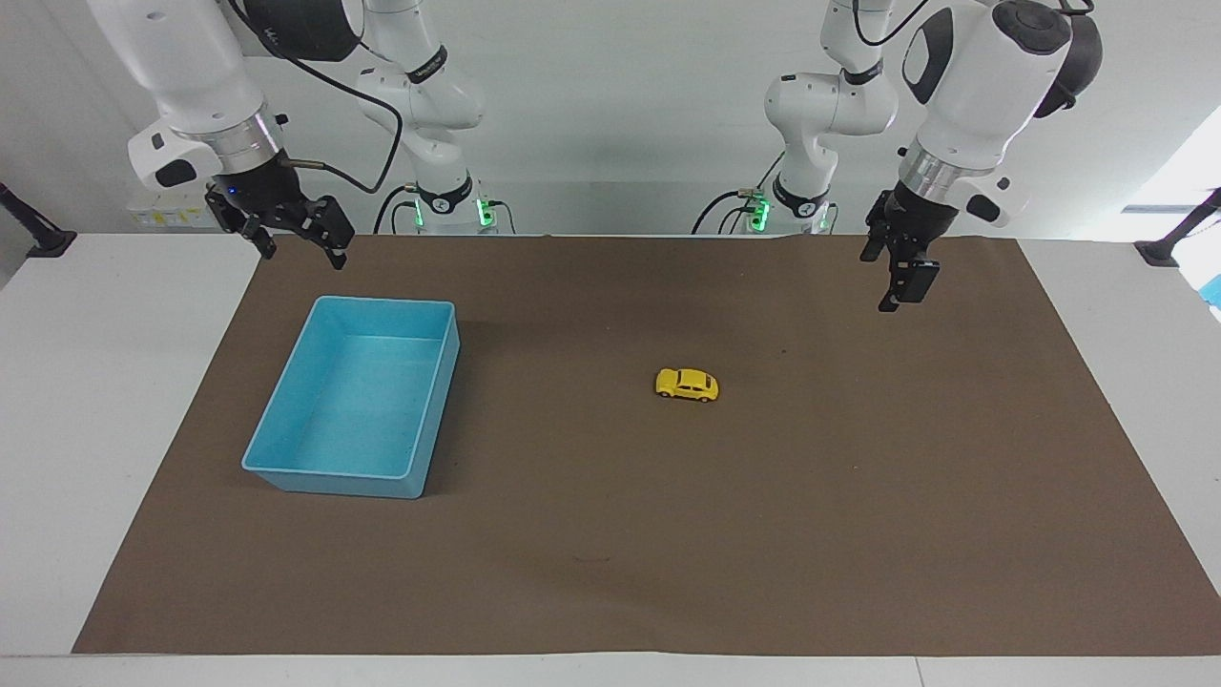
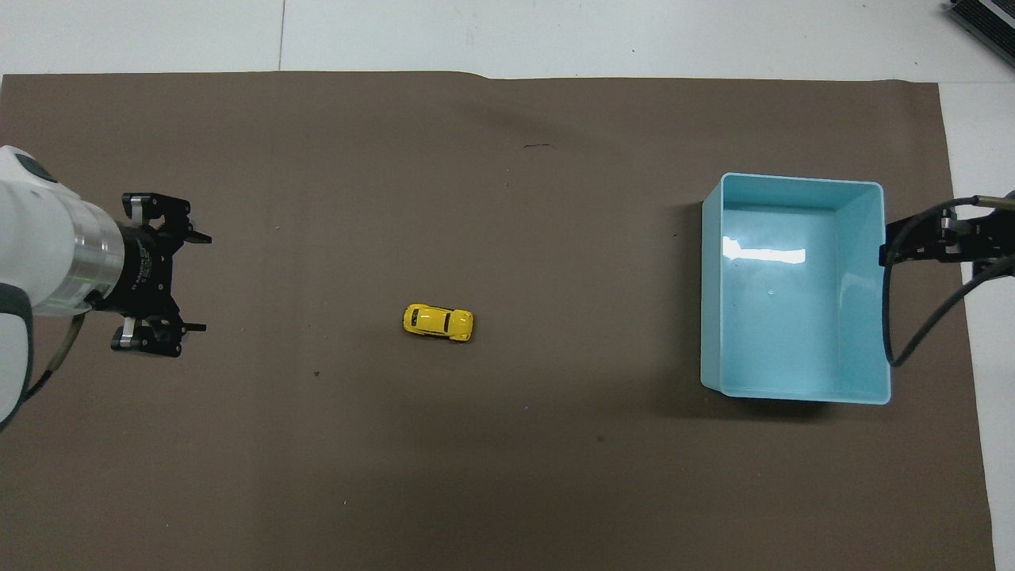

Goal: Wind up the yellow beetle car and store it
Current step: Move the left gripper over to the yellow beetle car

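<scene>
The yellow beetle car (image 1: 687,385) stands on its wheels near the middle of the brown mat; it also shows in the overhead view (image 2: 438,322). My left gripper (image 1: 876,282) is open and empty. It hangs over the mat toward the left arm's end, well apart from the car, and shows in the overhead view (image 2: 200,282) with its fingers pointing at the car. My right gripper (image 1: 303,256) is open and empty, raised over the mat's edge just beside the blue bin's (image 1: 334,483) outer long side.
The light-blue bin (image 2: 793,394) is open-topped and empty, toward the right arm's end of the mat. The brown mat (image 1: 858,534) covers most of the white table. A black cable (image 2: 912,317) from the right arm hangs beside the bin.
</scene>
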`<move>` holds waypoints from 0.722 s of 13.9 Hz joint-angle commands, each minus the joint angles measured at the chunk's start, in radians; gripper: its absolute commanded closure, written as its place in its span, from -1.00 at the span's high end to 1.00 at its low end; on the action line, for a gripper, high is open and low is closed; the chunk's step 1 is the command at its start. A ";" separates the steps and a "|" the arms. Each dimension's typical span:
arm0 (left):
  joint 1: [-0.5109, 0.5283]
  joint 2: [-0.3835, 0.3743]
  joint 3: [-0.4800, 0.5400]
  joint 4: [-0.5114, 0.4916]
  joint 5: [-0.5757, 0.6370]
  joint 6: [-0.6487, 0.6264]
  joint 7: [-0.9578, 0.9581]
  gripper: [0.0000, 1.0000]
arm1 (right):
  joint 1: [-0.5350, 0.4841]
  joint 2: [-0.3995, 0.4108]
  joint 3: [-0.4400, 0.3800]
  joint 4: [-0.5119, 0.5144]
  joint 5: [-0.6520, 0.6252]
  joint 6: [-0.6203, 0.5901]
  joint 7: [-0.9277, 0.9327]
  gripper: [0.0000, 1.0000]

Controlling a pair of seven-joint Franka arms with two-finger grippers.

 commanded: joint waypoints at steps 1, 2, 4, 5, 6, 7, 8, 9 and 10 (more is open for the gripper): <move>-0.045 0.031 0.013 -0.019 -0.012 0.073 -0.070 1.00 | -0.014 -0.008 0.005 -0.011 -0.001 0.007 -0.027 1.00; -0.062 0.052 0.013 -0.020 -0.012 0.093 -0.076 1.00 | -0.014 -0.010 0.005 -0.011 -0.001 0.005 -0.027 1.00; -0.082 0.086 0.013 -0.020 -0.012 0.125 -0.081 1.00 | -0.014 -0.008 0.005 -0.011 -0.001 0.005 -0.027 1.00; -0.097 0.104 0.013 -0.022 -0.012 0.138 -0.104 1.00 | -0.014 -0.010 0.005 -0.011 -0.001 0.005 -0.027 1.00; -0.115 0.123 0.013 -0.033 -0.012 0.156 -0.139 1.00 | -0.014 -0.008 0.005 -0.012 -0.001 0.005 -0.027 1.00; -0.140 0.129 0.013 -0.057 -0.012 0.194 -0.159 1.00 | -0.014 -0.008 0.005 -0.011 -0.001 0.007 -0.027 1.00; -0.157 0.131 0.013 -0.088 -0.012 0.232 -0.165 1.00 | -0.014 -0.010 0.005 -0.011 -0.001 0.005 -0.027 1.00; -0.174 0.141 0.013 -0.109 -0.012 0.262 -0.165 1.00 | -0.014 -0.008 0.005 -0.011 -0.001 0.005 -0.027 1.00; -0.198 0.176 0.013 -0.114 -0.012 0.280 -0.167 1.00 | -0.014 -0.008 0.005 -0.011 -0.001 0.005 -0.027 1.00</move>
